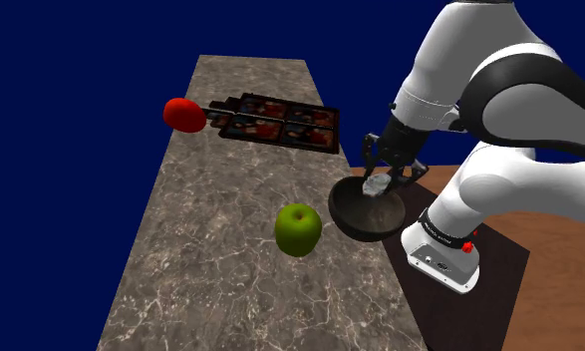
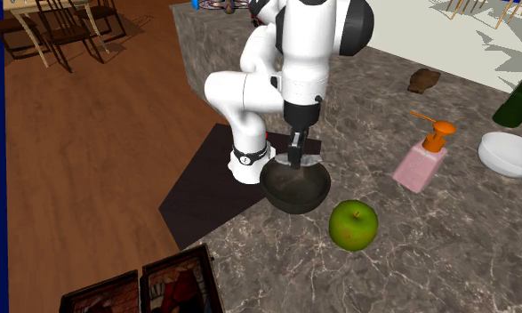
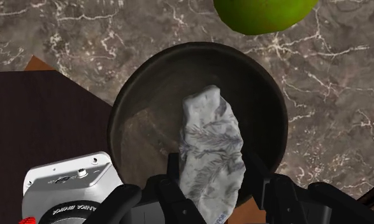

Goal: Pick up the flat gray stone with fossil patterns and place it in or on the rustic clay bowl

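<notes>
One line of light capitals stands upside down on the white arm base (image 3: 69,186) in the wrist view, seemingly "…ANKA EMIKA"; nothing else can be read.

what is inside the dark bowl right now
The grey fossil-marked stone, clasped by the pincer, hangs in the dark bowl. The bowl floor under the stone is covered, so contact cannot be judged; the rest looks bare.

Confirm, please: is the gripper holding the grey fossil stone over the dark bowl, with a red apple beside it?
Not quite: the shoulder view shows the apple beside the bowl is green, not red. The gripper does hold the stone over it.
</notes>
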Robot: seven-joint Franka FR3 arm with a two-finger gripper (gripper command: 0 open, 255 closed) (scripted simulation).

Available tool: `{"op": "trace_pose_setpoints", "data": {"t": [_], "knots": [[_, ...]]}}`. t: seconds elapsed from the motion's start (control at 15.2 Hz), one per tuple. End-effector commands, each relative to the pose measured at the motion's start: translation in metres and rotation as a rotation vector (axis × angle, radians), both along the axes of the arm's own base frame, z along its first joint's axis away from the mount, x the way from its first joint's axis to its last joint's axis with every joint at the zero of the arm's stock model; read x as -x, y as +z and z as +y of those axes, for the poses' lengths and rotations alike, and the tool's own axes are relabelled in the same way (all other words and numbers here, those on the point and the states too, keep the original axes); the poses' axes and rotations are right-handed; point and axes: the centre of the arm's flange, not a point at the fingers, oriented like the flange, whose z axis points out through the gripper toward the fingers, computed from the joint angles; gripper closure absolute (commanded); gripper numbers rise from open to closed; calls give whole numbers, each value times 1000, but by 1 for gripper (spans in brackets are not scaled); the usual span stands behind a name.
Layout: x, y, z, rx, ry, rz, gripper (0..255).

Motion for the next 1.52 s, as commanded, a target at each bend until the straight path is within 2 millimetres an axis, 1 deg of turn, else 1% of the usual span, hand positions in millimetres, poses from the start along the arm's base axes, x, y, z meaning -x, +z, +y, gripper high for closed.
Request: {"op": "trace_pose_setpoints", "data": {"t": [0.0, 0.53, 0.59, 1.06, 1.12, 1.45], "knots": [[0, -11, -1, 0, 0, 0, 255], [0, -54, -1, 0, 0, 0, 255], [0, -56, -1, 0, 0, 0, 255], [0, -56, -1, 0, 0, 0, 255], [0, -56, -1, 0, 0, 0, 0], [0, -56, -1, 0, 0, 0, 0]]}}
